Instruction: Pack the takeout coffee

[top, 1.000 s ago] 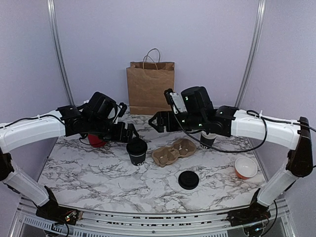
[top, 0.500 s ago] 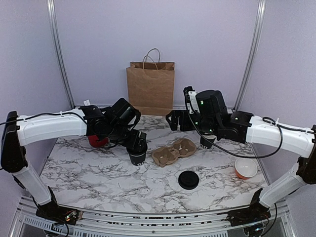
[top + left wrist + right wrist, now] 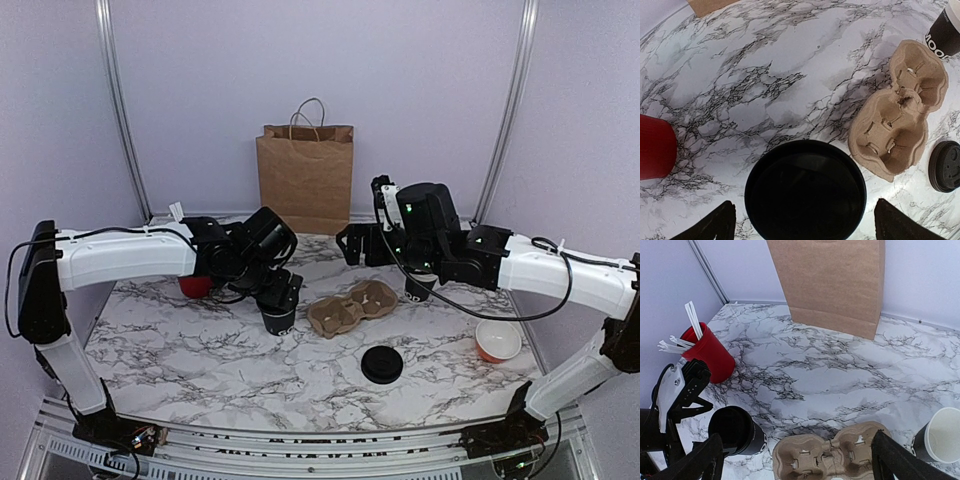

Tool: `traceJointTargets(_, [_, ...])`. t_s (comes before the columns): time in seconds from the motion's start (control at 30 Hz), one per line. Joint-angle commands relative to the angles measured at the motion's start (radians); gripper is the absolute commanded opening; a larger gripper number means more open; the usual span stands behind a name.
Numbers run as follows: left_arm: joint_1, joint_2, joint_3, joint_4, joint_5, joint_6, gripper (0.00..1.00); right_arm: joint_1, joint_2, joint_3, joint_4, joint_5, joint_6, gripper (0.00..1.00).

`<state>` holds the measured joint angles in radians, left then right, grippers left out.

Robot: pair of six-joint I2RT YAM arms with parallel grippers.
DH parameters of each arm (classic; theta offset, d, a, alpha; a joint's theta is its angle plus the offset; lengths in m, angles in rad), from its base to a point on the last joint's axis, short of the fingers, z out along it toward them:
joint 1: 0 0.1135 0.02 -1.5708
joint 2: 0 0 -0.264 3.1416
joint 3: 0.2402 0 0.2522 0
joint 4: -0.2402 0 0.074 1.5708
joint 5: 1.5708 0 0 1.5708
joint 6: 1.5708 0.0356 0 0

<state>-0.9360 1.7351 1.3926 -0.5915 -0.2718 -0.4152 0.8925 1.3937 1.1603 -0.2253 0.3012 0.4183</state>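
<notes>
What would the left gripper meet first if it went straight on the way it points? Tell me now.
The takeout coffee. The open left gripper points down at its mouth, jaws straddling it; whether they would clear the rim is hard to judge.

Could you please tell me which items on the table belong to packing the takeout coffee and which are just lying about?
Job: black cup, paper bag; probably cardboard carrier, black lid.
Lying about: red holder, white-topped cup, orange bowl.
</notes>
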Motion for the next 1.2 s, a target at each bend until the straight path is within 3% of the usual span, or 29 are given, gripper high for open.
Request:
traceJointTargets(0.0, [-0.004, 0.028, 0.033, -0.026, -0.024, -0.008, 0.96, -0.007, -0.011, -0.001, 0.011, -0.007, 0.003, 1.0])
traceJointTargets(0.4, [-0.006, 0.04, 0.019, -0.018, -0.016, -0.011, 0.81, -0.007, -0.011, -0.012, 0.022, -0.017, 0.011, 1.0])
traceJointTargets(1.17, [-0.004, -0.078, -0.109, -0.025, -0.053, -0.042, 0.73, -0.007, 0.023, -0.003, 0.039, -0.036, -0.001, 1.0])
